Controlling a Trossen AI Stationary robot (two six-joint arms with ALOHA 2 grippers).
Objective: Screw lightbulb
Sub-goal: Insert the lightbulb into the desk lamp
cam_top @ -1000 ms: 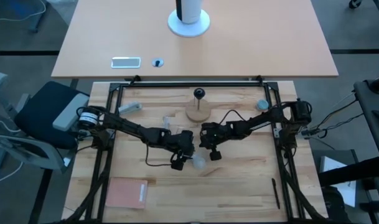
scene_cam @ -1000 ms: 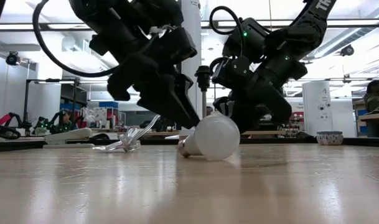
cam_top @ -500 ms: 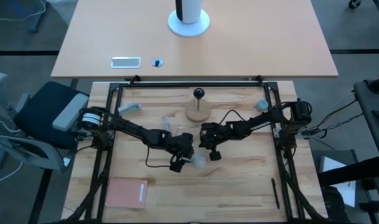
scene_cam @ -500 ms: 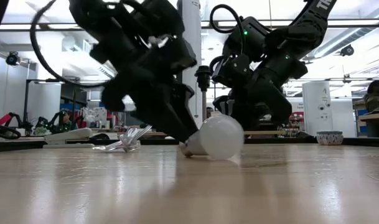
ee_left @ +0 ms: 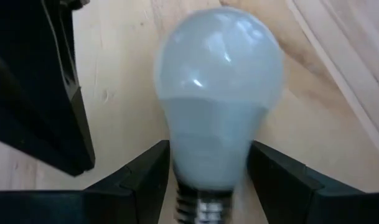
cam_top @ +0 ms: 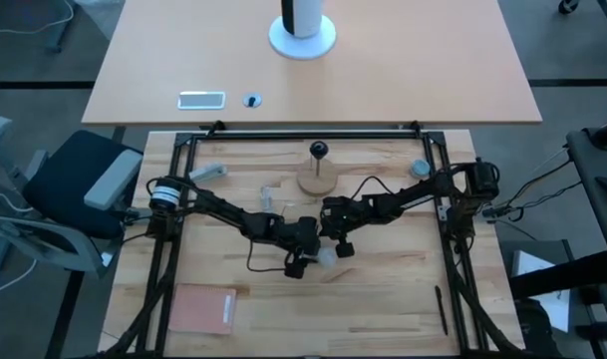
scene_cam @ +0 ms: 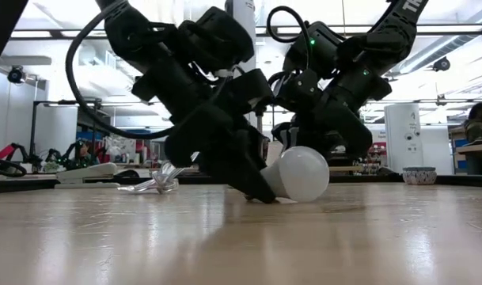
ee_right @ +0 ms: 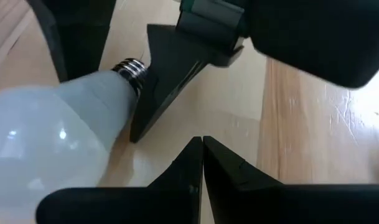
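Lightbulb [scene_cam: 302,174] lying on its side on the tabletop [scene_cam: 241,237], near the middle, globe toward the right arm and screw base toward the left. Left end effector [ee_left: 208,177] down at the surface with its fingers [ee_left: 142,177] spread to either side of the bulb's neck — straddling it, close against the glass, not evidently clamped. Right end effector [ee_right: 201,165] just beside the globe, fingertips pressed together, holding nothing. Socket stem [cam_top: 320,152] on its wooden disc [cam_top: 317,180] standing well apart, farther back on the tabletop.

Likely trouble from here:

- Rolling away. A smooth round globe on bare wood, and any uneven closing of the left fingers could squirt it forward toward the right arm rather than capture it.
- Grip on the tapered neck. Probably prone to sliding along the taper during the lift, leaving the bulb tilted or dropped.
- Base covered. Fingers sit close to the threads; too near, and no room left to enter the socket.
- Arms crowded. Both end effectors nearly touching around one small thing — a nudge from the closed right one could knock the bulb out of line.
- Misaligned threads later, if carried crooked, with the light wooden disc likely to turn or tip under twisting.
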